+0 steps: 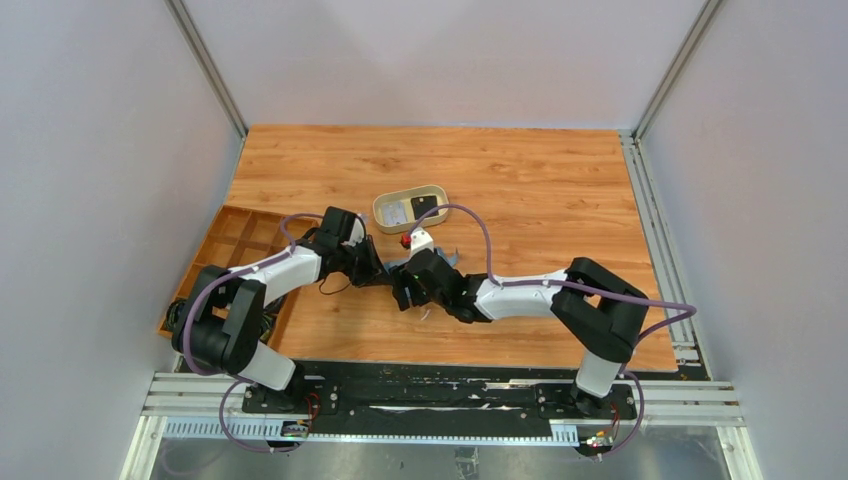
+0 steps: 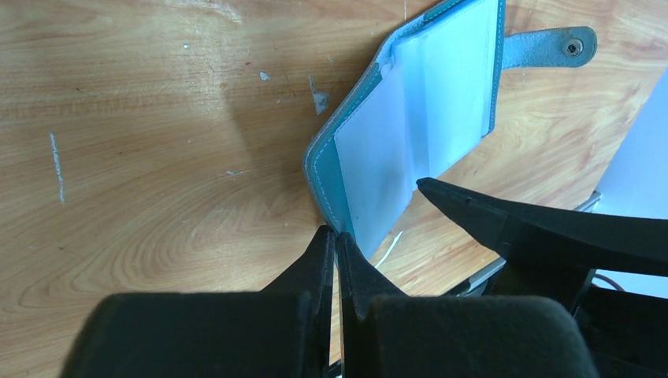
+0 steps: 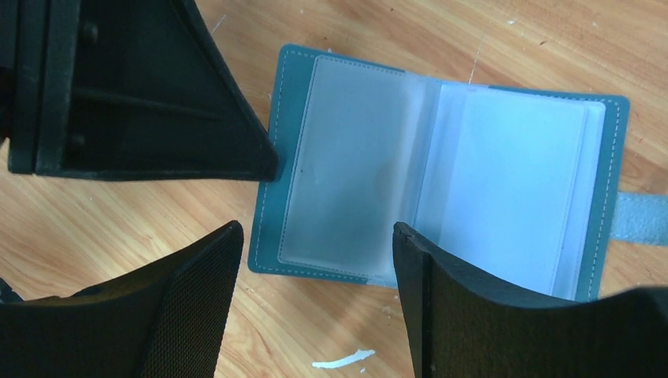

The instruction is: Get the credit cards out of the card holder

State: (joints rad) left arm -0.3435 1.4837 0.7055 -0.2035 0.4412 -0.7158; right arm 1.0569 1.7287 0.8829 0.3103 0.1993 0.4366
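**Holder open, cards not yet out**

Card holder (image 3: 437, 165) open on the worktop (image 3: 488, 39), its near edge straddled by the wide-spread right hand (image 3: 317, 230); credit cards (image 3: 512, 181) pale inside the pocket farther from the left hand (image 2: 335, 236). Left hand pressed closed at the cover's corner. Pin that cover down, pinch a card edge only, not the pocket film, and draw straight outward. Unclear: cover nipped or merely touched; card count behind the frosted sleeves.

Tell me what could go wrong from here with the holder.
1. The left pincer pinches only the holder's cover edge, so it may slip when pulled.
2. The open right pincer may grab a clear sleeve instead of the card.
3. The pincers sit close and could collide.
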